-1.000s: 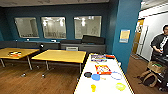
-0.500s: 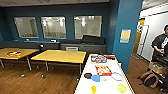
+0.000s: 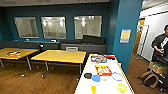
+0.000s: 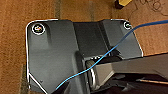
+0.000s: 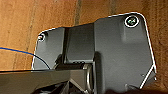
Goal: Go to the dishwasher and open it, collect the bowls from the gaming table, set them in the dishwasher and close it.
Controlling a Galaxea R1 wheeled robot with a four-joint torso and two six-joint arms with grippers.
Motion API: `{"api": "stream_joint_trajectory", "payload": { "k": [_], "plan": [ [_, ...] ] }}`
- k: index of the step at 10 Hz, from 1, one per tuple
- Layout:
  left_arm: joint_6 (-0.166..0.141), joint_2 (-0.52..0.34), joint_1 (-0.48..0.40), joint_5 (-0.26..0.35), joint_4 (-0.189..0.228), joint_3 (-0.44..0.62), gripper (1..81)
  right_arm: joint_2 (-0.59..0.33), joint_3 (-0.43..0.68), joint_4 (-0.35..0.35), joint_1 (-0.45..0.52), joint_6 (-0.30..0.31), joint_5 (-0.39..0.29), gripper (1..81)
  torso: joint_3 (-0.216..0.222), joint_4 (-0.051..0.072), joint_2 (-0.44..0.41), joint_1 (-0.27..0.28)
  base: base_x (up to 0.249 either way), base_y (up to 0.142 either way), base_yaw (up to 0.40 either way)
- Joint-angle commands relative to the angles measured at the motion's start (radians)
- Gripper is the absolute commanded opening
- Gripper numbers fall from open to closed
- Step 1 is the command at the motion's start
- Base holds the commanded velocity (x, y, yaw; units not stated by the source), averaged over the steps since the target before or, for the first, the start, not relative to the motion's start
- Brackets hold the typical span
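**Bowls on the gaming table; fingers not readable**

The head view looks into a room with teal walls, a row of interior windows [image 3: 58, 27] and a wooden floor [image 3: 37, 82]. The gaming table [image 3: 82, 86], long, narrow and white-topped with a yellow edge, runs from the lower middle of that view away toward a teal pillar [image 3: 125, 32].

On its tabletop sit four bowls. The black bowl [image 3: 87, 75] lies near the left edge, with the blue bowl [image 3: 95, 78] just beside it. The pale bowl with a purplish rim [image 3: 116, 76] lies toward the right edge. The lime-yellow bowl [image 3: 121, 88] sits nearest the camera on the right side. A small yellow cup [image 3: 93, 89] stands at the near end, apart from the bowls. A red and yellow game box [image 3: 103, 70] lies beyond the bowls, and a further colourful box [image 3: 98, 59] lies at the far end.

Left of the gaming table stand two yellow-orange wooden tables [image 3: 61, 56]. A person [image 3: 160, 46] stands at the right edge by a doorway, with bags [image 3: 151, 77] on the floor nearby.

Both wrist views look down on the robot's own dark plate above the wooden floor; a blue cable [image 4: 100, 60] crosses the left wrist view. The state of the fingers on either arm cannot be told.
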Motion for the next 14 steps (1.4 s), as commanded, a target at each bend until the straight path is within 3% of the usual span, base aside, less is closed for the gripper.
{"api": "stream_joint_trajectory", "payload": {
  "k": [1,3,6,10,13,14],
  "plan": [
    [-0.002,-0.051,-0.046,0.044,-0.002,0.08,81.1,-0.102,0.178,0.046,0.051,0.005,-0.034,81.1,0.0,0.0,0.0,0.0,0.0,0.0,0.0],
    [-0.002,-0.121,-0.046,0.043,-0.011,0.203,81.1,-0.258,0.408,0.07,0.055,0.005,-0.008,81.1,0.0,0.0,0.0,0.0,0.0,0.0,0.0],
    [-0.002,-0.126,-0.046,0.043,-0.01,0.218,81.1,-0.493,0.691,0.13,0.08,0.006,0.048,81.1,0.0,0.0,0.0,0.0,0.0,0.0,0.0],
    [-0.002,-0.12,-0.051,0.043,-0.01,0.212,81.1,-0.735,0.926,0.184,0.14,0.008,0.075,81.1,-0.111,0.0,0.0,-0.001,0.0,0.0,0.0],
    [-0.002,-0.118,-0.051,0.043,-0.008,0.212,81.1,-0.877,1.052,0.19,0.206,0.047,0.074,81.1,-0.182,0.0,0.0,0.0,0.0,0.0,0.0],
    [-0.002,-0.118,-0.052,0.043,-0.008,0.21,81.1,-0.922,1.094,0.19,0.238,0.061,0.074,81.1,-0.18,0.0,0.0,0.0,0.0,0.0,0.0]
  ]
}}
